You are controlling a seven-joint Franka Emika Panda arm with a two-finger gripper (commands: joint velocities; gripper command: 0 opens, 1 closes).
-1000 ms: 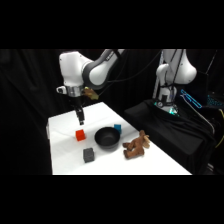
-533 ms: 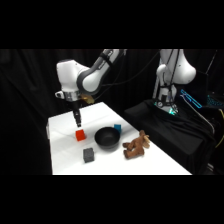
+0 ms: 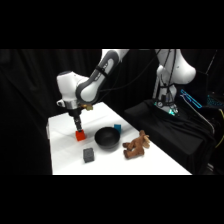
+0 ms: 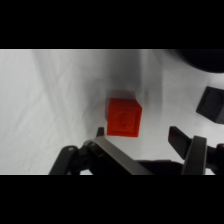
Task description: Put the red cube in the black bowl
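Note:
The red cube (image 3: 80, 135) sits on the white table (image 3: 65, 125), left of the black bowl (image 3: 107, 138). My gripper (image 3: 78, 125) hangs straight above the cube, close over it. In the wrist view the red cube (image 4: 123, 117) lies just beyond the gap between my two dark fingers (image 4: 182, 141), and my gripper (image 4: 137, 132) is open with nothing held. The black bowl's rim (image 4: 202, 59) shows at the upper right corner of the wrist view, and the bowl holds nothing in the side view.
A dark grey cube (image 3: 89, 154) lies near the front edge, also seen as the dark grey cube (image 4: 212, 105) in the wrist view. A teal cube (image 3: 117, 128) sits behind the bowl. A brown plush toy (image 3: 136, 146) lies to the bowl's right.
The arm has swung down and forward, bringing the gripper from well above the table to just over the red cube. The objects have not moved.

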